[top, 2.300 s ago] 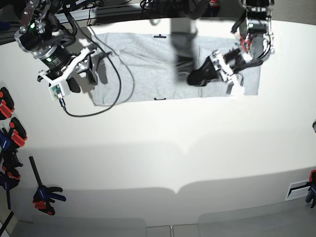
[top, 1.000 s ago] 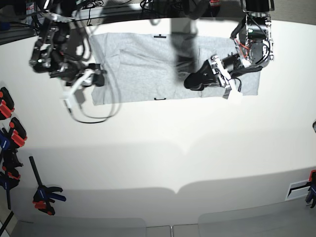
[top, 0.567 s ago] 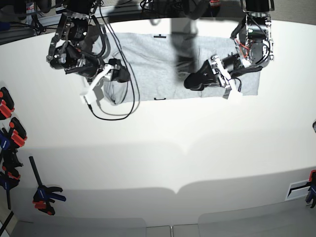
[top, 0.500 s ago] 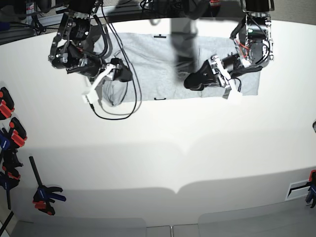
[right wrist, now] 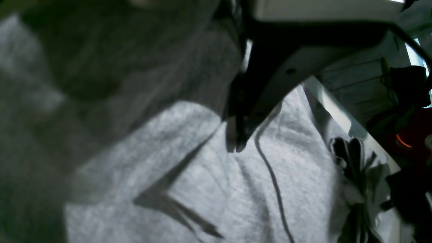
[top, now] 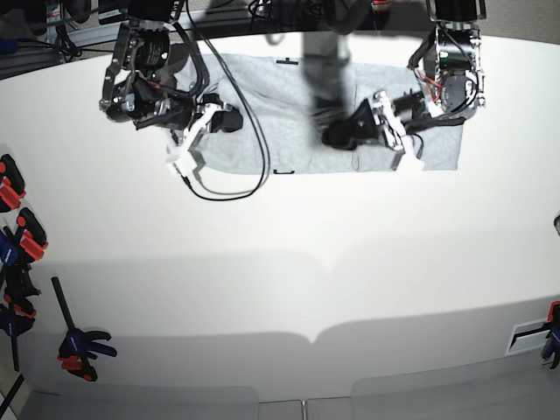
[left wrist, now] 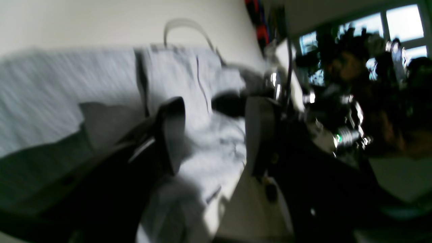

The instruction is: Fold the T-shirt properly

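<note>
The light grey T-shirt (top: 280, 114) lies flat, plain side up, at the far edge of the table. My right gripper (top: 226, 119) is over its left part and is shut on the T-shirt's left edge, which is lifted and drawn inward. In the right wrist view the fingers (right wrist: 236, 135) are pinched together, with grey cloth (right wrist: 202, 195) below and draped near the camera. My left gripper (top: 337, 136) is low over the right half of the T-shirt. In the blurred left wrist view it is open (left wrist: 214, 135) over the cloth (left wrist: 67, 87).
A black cable (top: 227, 188) loops from the right arm across the T-shirt's left part onto the table. Clamps lie along the table's left edge (top: 17, 236) and front left (top: 79, 346). Another clamp is at the right edge (top: 551, 337). Black marks (top: 283, 172) are on the T-shirt's far and near edges.
My right gripper has moved right from the T-shirt's left edge toward the middle, carrying that edge with it. My left gripper has shifted slightly left and stays open.
</note>
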`<action>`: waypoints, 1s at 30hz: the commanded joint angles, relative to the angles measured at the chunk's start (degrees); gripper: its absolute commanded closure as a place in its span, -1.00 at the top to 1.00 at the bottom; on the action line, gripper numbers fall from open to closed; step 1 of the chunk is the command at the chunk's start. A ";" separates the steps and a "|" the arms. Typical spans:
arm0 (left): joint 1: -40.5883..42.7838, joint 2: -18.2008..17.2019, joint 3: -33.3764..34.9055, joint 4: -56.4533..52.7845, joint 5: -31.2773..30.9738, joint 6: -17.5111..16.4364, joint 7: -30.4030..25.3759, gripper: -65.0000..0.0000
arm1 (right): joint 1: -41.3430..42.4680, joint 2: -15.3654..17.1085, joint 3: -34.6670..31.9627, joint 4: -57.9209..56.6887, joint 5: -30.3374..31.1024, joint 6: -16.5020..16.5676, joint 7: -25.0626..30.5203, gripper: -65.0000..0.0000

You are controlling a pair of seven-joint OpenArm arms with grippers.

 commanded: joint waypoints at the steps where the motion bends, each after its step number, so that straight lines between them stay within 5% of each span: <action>1: -0.35 -0.35 -0.22 1.05 -3.80 -0.54 0.96 -0.19 | 0.96 0.55 1.36 0.70 -0.96 -0.37 0.15 -1.00; 5: 1.25 -0.35 -0.22 2.49 -3.90 -0.54 5.14 -0.20 | 3.08 0.85 6.99 0.70 -3.32 -0.39 0.87 -1.00; 11: 4.81 -0.35 -0.22 7.48 -2.82 -0.54 4.37 -0.34 | 4.31 4.13 11.34 0.70 -3.04 -0.44 1.03 -1.00; 22: 5.20 -0.24 -0.15 8.39 25.00 -0.54 -23.10 -0.34 | 4.63 11.82 11.47 7.93 -4.70 -4.96 0.72 -1.00; 26: 5.22 1.03 0.66 8.39 28.13 -0.54 -21.77 -0.34 | 4.79 11.41 11.32 12.17 0.63 -6.01 -2.12 -1.00; 30: 5.20 2.71 5.14 8.39 31.71 -0.54 -22.25 -0.34 | 4.74 7.67 11.32 16.17 1.95 -5.99 -2.71 -1.00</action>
